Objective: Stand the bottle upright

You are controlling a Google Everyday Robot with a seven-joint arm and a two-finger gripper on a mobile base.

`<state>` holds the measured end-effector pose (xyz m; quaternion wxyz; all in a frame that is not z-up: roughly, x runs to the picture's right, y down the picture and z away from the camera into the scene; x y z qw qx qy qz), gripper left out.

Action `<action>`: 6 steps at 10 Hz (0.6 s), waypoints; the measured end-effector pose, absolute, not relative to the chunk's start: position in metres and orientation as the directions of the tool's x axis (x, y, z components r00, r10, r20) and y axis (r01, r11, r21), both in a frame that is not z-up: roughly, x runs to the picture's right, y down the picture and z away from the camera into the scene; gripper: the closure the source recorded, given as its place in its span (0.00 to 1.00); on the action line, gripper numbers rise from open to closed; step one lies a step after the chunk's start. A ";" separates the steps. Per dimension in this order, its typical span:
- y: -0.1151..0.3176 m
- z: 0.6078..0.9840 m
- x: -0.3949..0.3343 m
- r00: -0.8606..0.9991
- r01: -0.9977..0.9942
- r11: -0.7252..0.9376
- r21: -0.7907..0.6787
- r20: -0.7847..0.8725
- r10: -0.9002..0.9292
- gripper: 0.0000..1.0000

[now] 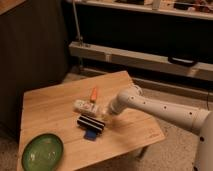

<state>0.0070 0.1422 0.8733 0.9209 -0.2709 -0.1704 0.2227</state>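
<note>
Right now your bottle (86, 106) lies on its side near the middle of the table (50, 107), toward the back edge. Your gripper (104, 112) sits at its right end; jaw state can't be told.
</note>
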 end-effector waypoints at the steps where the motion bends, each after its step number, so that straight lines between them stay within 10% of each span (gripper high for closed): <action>1: 0.142 0.874 0.009 0.838 -0.321 0.754 -0.574 0.199 0.508 0.42; 6: 0.140 0.877 0.001 0.830 -0.306 0.757 -0.577 0.227 0.509 0.69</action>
